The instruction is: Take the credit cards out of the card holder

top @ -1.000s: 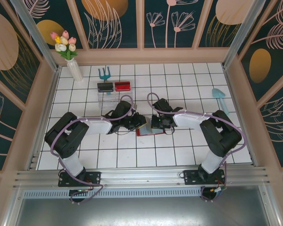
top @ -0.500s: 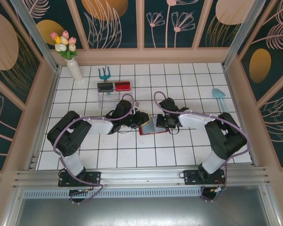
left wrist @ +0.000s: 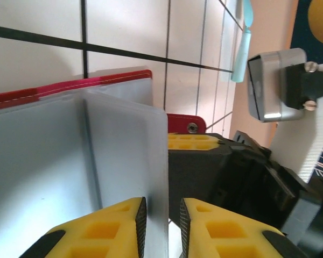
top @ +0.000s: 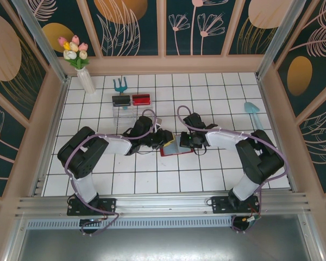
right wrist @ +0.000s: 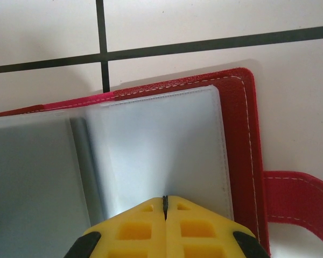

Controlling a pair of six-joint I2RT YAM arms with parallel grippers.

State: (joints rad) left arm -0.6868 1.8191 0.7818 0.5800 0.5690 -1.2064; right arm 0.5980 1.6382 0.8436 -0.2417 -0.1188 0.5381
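**A:** What lies at centre?
**B:** The card holder (top: 173, 149), open on the tabletop (top: 146, 182) between our arms. Our right pincer (right wrist: 164, 201) is closed tight at its right-hand leaf. Our left pincer (left wrist: 162, 207), narrowly parted, straddles a clear leaf (left wrist: 126, 156).
**A:** Best technique?
**B:** We judge: steady the cover, part one leaf slowly. We cannot make out the credit cards yet.
**A:** Surroundings?
**B:** Floral walls (top: 130, 22); white gridded tiles.

The card holder (right wrist: 246, 134) is shown red with pale stitching; its pockets (right wrist: 161, 145) are grey-blue. The fingers (right wrist: 134, 232) are coloured yellow. The table (top: 206, 179) is tiled white, lined black. 1 tray (top: 120, 100) is coloured black, 1 tray (top: 141, 99) red.
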